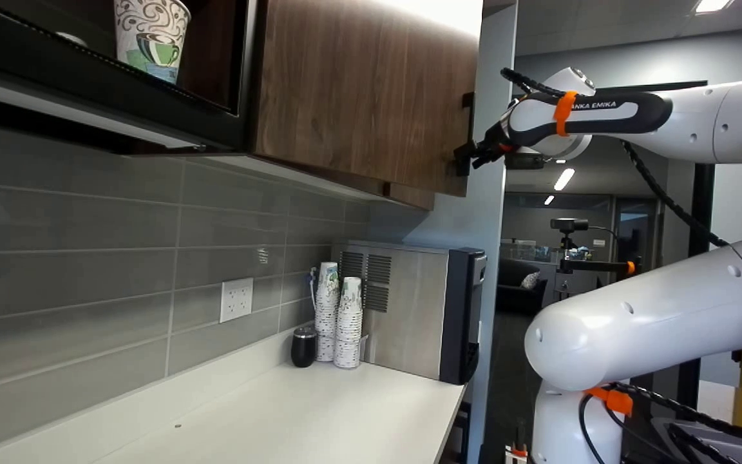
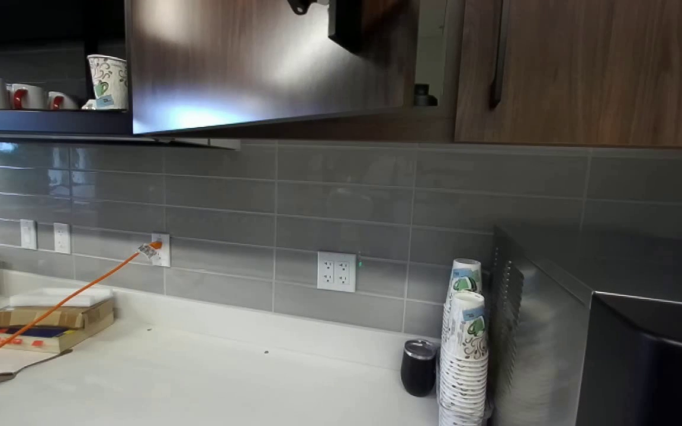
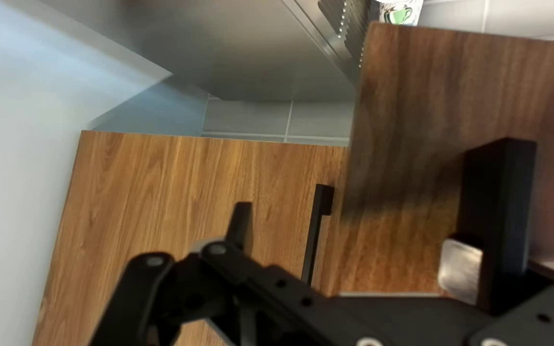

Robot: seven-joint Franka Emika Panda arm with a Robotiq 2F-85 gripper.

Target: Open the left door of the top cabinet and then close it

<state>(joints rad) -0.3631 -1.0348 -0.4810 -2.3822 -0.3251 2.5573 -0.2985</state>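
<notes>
The left door (image 1: 364, 90) is a flat dark brown wood-grain panel on the wall-hung top cabinet (image 2: 364, 125). It stands partly open; an exterior view shows it from the front (image 2: 228, 65), with a gap at its free edge. The wrist view shows its lower corner (image 3: 416, 105) and its black bar handle (image 3: 503, 216). My gripper (image 1: 474, 156) is at the handle's lower end. In the wrist view the gripper (image 3: 349, 250) is spread wide. One finger's silvery pad shows beside the handle, seemingly hooked behind it. The other finger is well apart from it.
The cabinet's right door (image 2: 589, 71) is shut, with its own black handle (image 3: 313, 235). A black unit with mugs (image 2: 45, 121) adjoins the left door. Below are a steel machine (image 1: 406, 303), stacked paper cups (image 1: 348, 322) and a black tumbler (image 1: 304, 348) on the white counter (image 1: 319, 412).
</notes>
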